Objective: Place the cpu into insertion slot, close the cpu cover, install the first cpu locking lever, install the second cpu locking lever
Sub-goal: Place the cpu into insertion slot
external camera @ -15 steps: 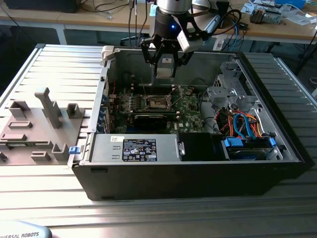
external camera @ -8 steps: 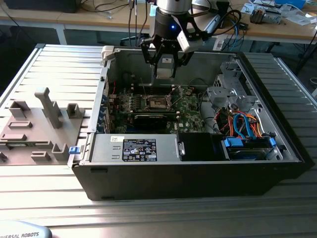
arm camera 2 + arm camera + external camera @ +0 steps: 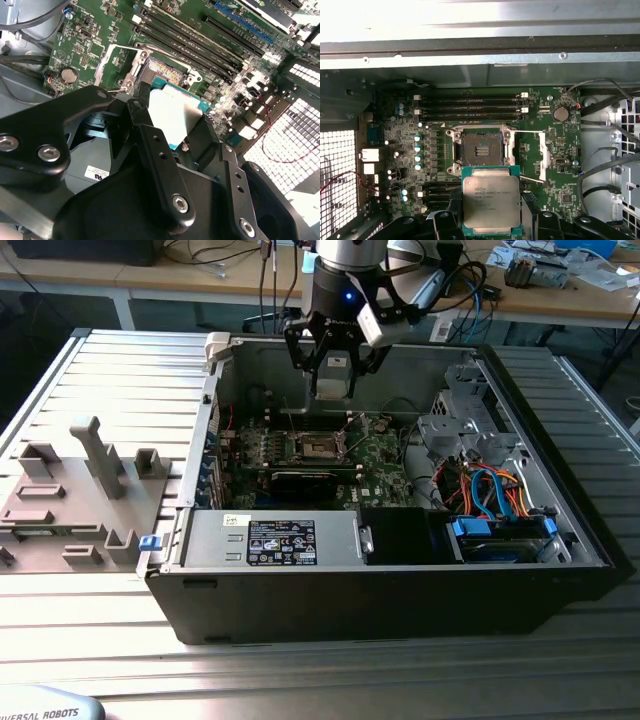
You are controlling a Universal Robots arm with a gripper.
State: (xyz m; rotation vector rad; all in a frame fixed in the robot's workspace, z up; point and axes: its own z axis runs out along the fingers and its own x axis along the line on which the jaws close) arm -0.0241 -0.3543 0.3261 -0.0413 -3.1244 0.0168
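One chip in hand: the gripper [image 3: 333,380] hangs over the far part of the open case, fingers [image 3: 145,125] pinching the cpu [image 3: 491,202] by its edges, flat, likely to seat squarely. Insertion slot [image 3: 480,150] lies bare below. The cpu cover [image 3: 542,155] stands swung open just beside it, leaving the socket clear.

We find the cpu [image 3: 491,202] in the gripper [image 3: 333,380], above the insertion slot [image 3: 481,149] on the board [image 3: 560,175] inside the case [image 3: 400,610].
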